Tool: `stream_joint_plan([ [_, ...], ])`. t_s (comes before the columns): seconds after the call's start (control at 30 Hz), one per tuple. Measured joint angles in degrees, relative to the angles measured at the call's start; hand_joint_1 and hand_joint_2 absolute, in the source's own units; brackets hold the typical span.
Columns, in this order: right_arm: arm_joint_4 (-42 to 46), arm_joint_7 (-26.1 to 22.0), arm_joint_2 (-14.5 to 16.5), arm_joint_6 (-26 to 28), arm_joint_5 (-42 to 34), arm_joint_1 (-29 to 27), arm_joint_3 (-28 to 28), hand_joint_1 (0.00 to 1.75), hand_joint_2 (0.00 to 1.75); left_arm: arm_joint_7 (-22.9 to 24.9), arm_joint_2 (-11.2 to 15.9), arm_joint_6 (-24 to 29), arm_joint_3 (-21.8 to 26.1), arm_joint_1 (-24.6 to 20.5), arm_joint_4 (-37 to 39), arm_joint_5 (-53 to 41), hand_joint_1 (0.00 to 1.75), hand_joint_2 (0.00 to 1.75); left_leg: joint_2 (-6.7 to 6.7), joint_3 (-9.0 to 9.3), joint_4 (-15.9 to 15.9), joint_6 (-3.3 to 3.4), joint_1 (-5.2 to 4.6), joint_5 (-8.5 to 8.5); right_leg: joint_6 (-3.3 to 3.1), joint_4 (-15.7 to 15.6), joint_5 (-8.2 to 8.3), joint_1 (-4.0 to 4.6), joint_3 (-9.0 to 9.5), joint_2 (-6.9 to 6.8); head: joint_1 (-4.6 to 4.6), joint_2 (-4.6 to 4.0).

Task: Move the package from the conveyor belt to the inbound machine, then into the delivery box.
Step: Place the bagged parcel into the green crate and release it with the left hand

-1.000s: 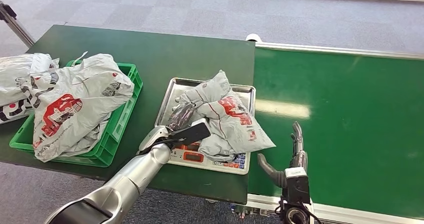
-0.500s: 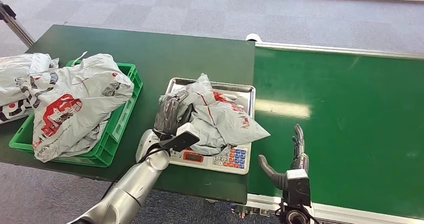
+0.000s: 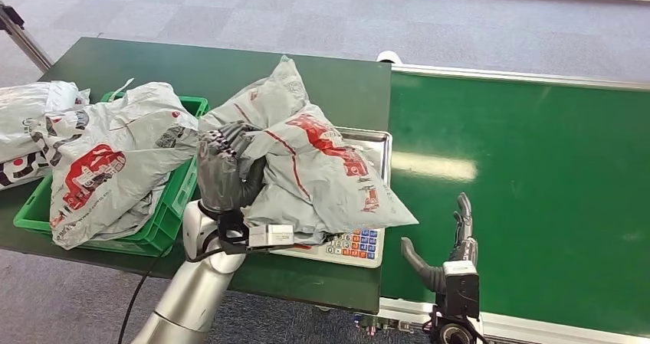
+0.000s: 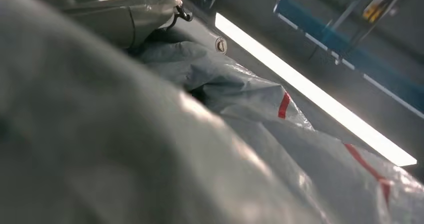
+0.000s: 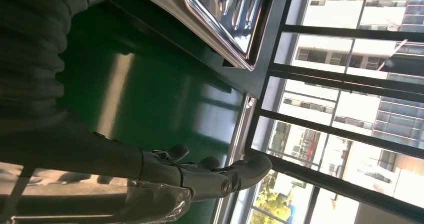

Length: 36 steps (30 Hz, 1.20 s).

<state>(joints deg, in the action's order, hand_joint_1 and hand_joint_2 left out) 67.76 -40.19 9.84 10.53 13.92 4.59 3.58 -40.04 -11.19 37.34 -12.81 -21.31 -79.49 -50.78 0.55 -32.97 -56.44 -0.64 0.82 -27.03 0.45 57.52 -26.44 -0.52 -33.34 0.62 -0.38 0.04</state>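
Since a second ago, left hand [image 3: 222, 177] has lifted package [image 3: 314, 168] off scale tray [image 3: 381, 141]; fingers grip one bunched edge. Right hand [image 3: 452, 244] open, idle. Risk: slack film slipping before green crate [image 3: 184, 187].

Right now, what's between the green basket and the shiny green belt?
In the head view, the scale, and the grey package the left hand holds above it.

The dark green tabletop [image 3: 230, 72] carries a green crate [image 3: 172, 206] at 9 o'clock and a steel-trayed scale [image 3: 356, 246] at centre.
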Motion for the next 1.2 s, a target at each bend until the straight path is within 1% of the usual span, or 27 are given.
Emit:
stream_joint_plan([
  [0.07,0.01,0.0,0.0,0.07,-0.06,0.01,0.01,0.0,1.75,-0.01,-0.4,-0.01,0.93,0.96,-4.03,-2.89,1.75,1.75,-0.01,0.0,0.0,0.0,0.0,0.0,0.0,0.0,0.0,0.0,0.0,0.0,-0.01,0.0],
  [0.13,0.01,0.0,0.0,0.12,-0.15,0.01,-0.01,0.0,1.75,-0.01,-1.07,0.0,2.61,1.8,-9.03,-8.88,1.75,1.75,0.01,0.0,0.0,0.0,0.01,0.01,0.0,0.0,0.01,0.01,0.01,0.0,-0.01,0.0],
  [0.2,0.01,0.0,0.0,0.12,-0.07,0.0,-0.05,0.0,1.75,-0.04,-1.79,0.01,5.27,2.18,-14.75,-13.88,1.75,1.75,-0.03,0.01,0.0,0.0,0.01,0.01,0.0,0.0,0.01,0.01,0.01,0.01,0.0,0.0],
  [0.23,0.01,0.0,-0.01,0.11,0.03,-0.02,-0.08,0.0,1.75,-0.05,-2.06,0.01,7.07,2.23,-17.42,-14.98,1.75,1.75,-0.08,0.02,0.0,0.0,0.01,0.01,-0.01,0.0,0.01,0.01,0.01,0.04,0.0,0.0],
  [0.33,0.02,0.0,-0.03,0.11,0.25,-0.13,-0.2,0.0,1.75,-0.07,-2.49,0.0,12.54,2.29,-23.25,-15.5,1.75,1.75,-0.13,0.05,0.01,-0.01,0.04,0.01,-0.01,0.0,0.0,0.03,0.01,0.06,-0.01,0.0],
  [0.43,0.09,0.0,-0.03,0.12,0.33,-0.24,-0.26,0.0,1.75,-0.07,-2.58,0.0,17.33,2.3,-27.09,-15.72,1.75,1.75,-0.08,0.02,0.01,-0.01,0.06,0.01,-0.01,0.01,-0.01,0.05,0.03,0.02,0.01,0.0],
  [0.5,0.39,0.0,-0.01,0.14,0.34,-0.52,-0.27,0.0,1.75,-0.07,-2.54,0.0,21.82,2.19,-29.12,-15.78,1.75,1.75,-0.11,0.03,0.01,-0.01,0.06,0.01,-0.02,0.01,-0.01,0.05,0.02,0.05,0.01,0.0],
  [0.6,0.98,0.0,0.01,0.18,0.45,-1.04,-0.35,0.0,1.75,-0.07,-2.32,0.0,28.92,1.99,-30.48,-15.71,1.75,1.75,-0.12,0.04,0.01,-0.01,0.06,0.01,-0.02,0.01,-0.01,0.05,0.01,0.05,-0.01,0.0],
  [0.7,1.32,0.0,0.06,0.18,0.55,-1.24,-0.43,0.0,1.75,-0.07,-2.13,0.0,33.52,1.93,-31.02,-15.72,1.75,1.75,-0.08,0.04,0.01,-0.01,0.06,0.01,-0.02,0.01,-0.01,0.04,0.02,0.02,0.0,0.0],
  [0.8,1.44,0.0,0.2,0.18,0.62,-1.29,-0.5,0.0,1.75,-0.07,-1.99,-0.01,35.91,1.9,-31.21,-15.73,1.75,1.75,-0.08,0.04,0.01,-0.01,0.05,0.01,-0.01,0.01,-0.01,0.04,0.02,0.02,0.0,0.0],
  [1.0,1.49,0.0,0.35,0.18,0.67,-1.31,-0.57,0.0,1.75,-0.07,-1.95,-0.01,38.23,1.67,-31.51,-17.14,1.75,1.75,-0.05,0.04,0.01,-0.01,0.05,0.01,-0.01,0.01,-0.01,0.04,0.01,0.02,0.01,0.0],
  [1.1,1.81,0.0,0.39,0.22,0.67,-1.37,-0.66,0.0,1.75,-0.07,-2.12,-0.01,40.9,0.34,-30.6,-22.97,1.75,1.75,-0.05,0.04,0.01,-0.01,0.05,0.01,-0.02,0.0,-0.01,0.04,-0.01,0.02,0.0,0.0],
  [1.2,2.44,0.0,0.46,0.31,0.55,-1.54,-0.78,0.0,1.75,0.85,-2.35,-0.01,45.01,-1.68,-27.46,-29.06,1.75,1.75,-0.08,0.06,0.01,-0.01,0.06,0.01,-0.02,0.0,0.0,0.04,-0.01,0.03,0.0,0.0],
])
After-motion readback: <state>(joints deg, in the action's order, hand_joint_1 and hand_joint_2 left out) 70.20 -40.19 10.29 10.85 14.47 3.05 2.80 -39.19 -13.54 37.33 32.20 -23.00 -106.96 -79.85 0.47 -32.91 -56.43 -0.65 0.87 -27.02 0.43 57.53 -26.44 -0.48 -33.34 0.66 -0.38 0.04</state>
